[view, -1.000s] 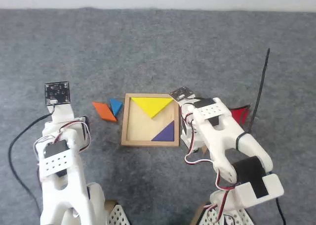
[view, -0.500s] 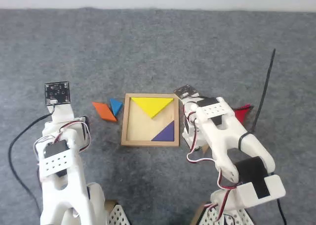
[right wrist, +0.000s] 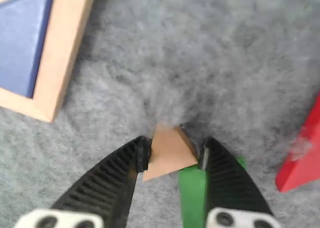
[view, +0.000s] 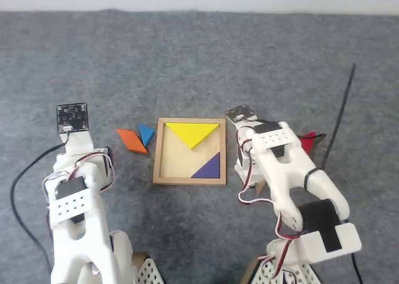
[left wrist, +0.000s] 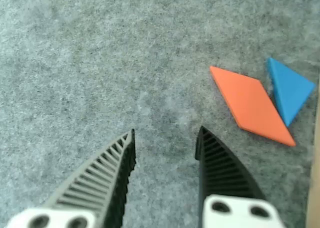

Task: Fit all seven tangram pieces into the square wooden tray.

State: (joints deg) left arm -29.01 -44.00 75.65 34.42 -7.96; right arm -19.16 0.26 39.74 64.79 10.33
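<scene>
Tray [view: 159, 153] sits centre frame; right gripper [right wrist: 173, 147], bent low beside it, straddles a tan triangle [right wrist: 169, 155], drifted rightward since; left gripper [left wrist: 165, 140] gapes.

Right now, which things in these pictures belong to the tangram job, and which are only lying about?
Belong to the job:
square wooden tray, with the yellow triangle and purple triangle inside it
orange parallelogram, blue triangle, red piece, green piece
tan triangle, between the right gripper's open fingers

Only lying about:
black cable
grey mat
</scene>
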